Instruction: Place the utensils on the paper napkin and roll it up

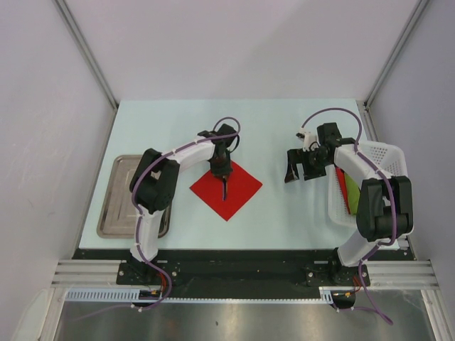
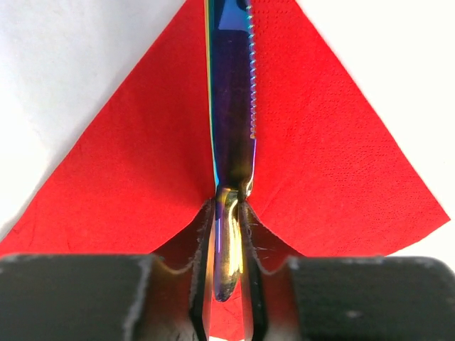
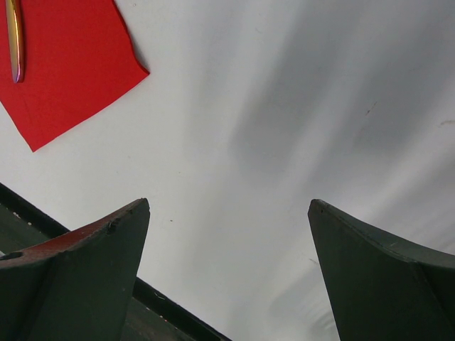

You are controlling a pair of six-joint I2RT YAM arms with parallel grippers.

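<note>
The task is judged to be at an early stage. One utensil, a knife (image 2: 232, 106) with a toothed edge and a bluish shine, is gripped by its handle between the closed fingers (image 2: 200, 284) of the left gripper (image 1: 222, 169). It is laid along the diagonal of the red napkin (image 1: 240, 186), which lies flat and unrolled near the middle of the worktop (image 1: 284, 135). The blade seems to rest on the paper, but the knife is not yet released. The right gripper (image 1: 300, 170) hangs above bare worktop, to the right of the napkin and apart from it. Its fingers (image 3: 78, 277) are spread wide and nothing is held between them.

What is left, as far as can be judged: the knife must be let go, the other utensils must be brought, and the napkin must be rolled.

No other utensil can be found in any view. The metal tray (image 1: 117, 206) on the left is partly covered by the left arm. The white basket (image 1: 389, 153) on the right is partly covered by the right arm; something green and something red is seen inside, but it cannot be identified. In the left wrist view the tip of the knife is cut off.
</note>
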